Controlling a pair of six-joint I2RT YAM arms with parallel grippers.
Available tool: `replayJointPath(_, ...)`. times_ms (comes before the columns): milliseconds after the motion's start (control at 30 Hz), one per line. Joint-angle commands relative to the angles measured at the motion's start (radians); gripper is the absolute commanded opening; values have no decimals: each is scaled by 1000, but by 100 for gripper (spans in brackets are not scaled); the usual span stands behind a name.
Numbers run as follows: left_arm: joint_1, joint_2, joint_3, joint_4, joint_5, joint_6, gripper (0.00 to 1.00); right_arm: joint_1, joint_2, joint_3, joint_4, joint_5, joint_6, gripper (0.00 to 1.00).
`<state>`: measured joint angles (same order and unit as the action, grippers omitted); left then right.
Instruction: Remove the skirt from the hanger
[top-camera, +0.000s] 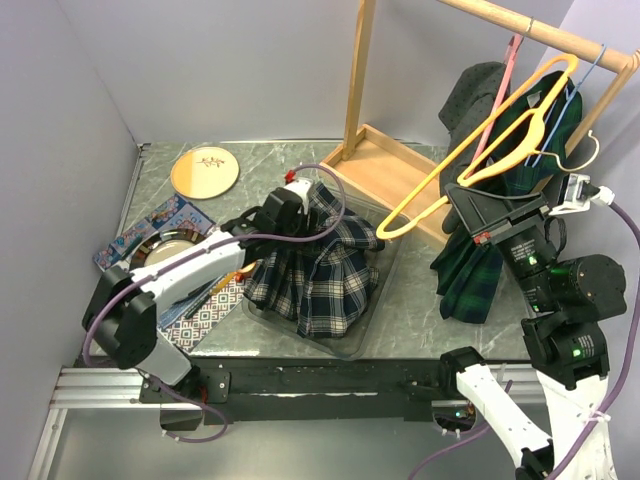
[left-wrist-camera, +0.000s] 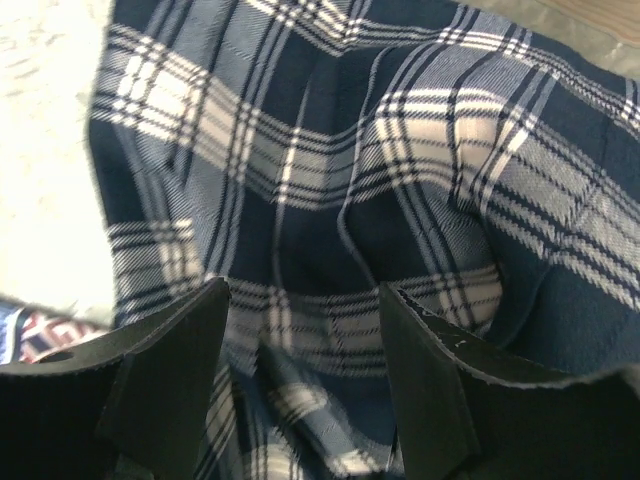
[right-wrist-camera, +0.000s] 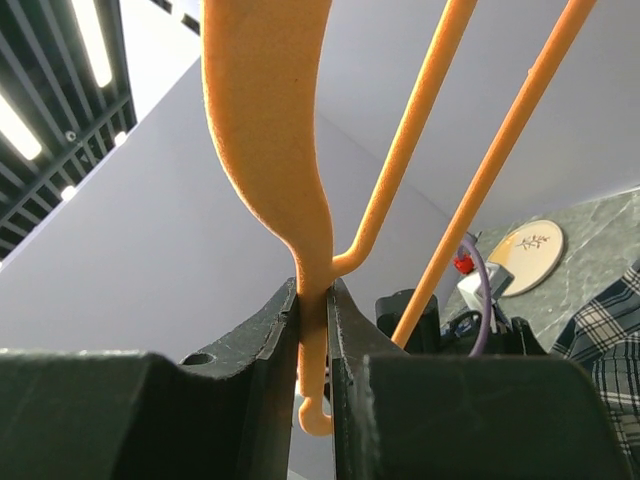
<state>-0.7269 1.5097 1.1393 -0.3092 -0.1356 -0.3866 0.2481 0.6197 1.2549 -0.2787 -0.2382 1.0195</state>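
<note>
From the overhead camera, the navy-and-white plaid skirt (top-camera: 320, 270) lies bunched in a clear tray (top-camera: 355, 345) on the grey marbled table (top-camera: 420, 290), free of any hanger. The left claw (top-camera: 298, 215) sits at the skirt's back edge, its tips lost against the cloth. The right claw (top-camera: 452, 208) is raised near the wooden rack (top-camera: 400, 170) and pinches the yellow hanger (top-camera: 500, 135), which is bare. A dark green plaid garment (top-camera: 470, 280) hangs behind that arm, partly hidden by it. A tan plate (top-camera: 205, 172) lies at the far left, and plain grey walls close in the scene.

At the left wrist, the left claw (left-wrist-camera: 305, 295) stands open over the skirt (left-wrist-camera: 350, 150), with folds showing in the gap and nothing clamped. The frame cuts off the skirt's edges, and the surface at upper left is washed out to white.

At the right wrist, the right claw (right-wrist-camera: 313, 300) is closed tight on the lower stem of the yellow hanger (right-wrist-camera: 265, 120), whose small hooked end pokes out below the jaws. The hanger's upper part runs out of frame. A corner of the skirt (right-wrist-camera: 610, 320) and the plate (right-wrist-camera: 528, 255) show at lower right, with ceiling strip lights (right-wrist-camera: 60, 90) at upper left.
</note>
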Motion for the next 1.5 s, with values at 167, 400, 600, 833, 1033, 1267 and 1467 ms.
replayJointPath(167,1,171,43,101,2,14,47,-3,-32,-37,55,63,-21,0)
replayJointPath(400,-48,51,120,45,208,8,1,-3,-21,8,4,103,-27,0)
replayJointPath(600,-59,-66,-36,171,243,-31,1,-3,-55,-28,27,142,-10,0)
replayJointPath(833,-49,-91,-9,104,191,-38,1,-3,-32,14,-2,112,-44,0)
replayJointPath(1033,-49,-138,99,-39,139,-81,1,-3,-54,17,-8,119,-47,0)
replayJointPath(1267,-49,-108,-179,56,30,-230,1,-3,-75,-20,4,100,-35,0)
replayJointPath(1467,-51,-19,-182,75,18,-258,5,-4,-54,11,6,36,-55,0)
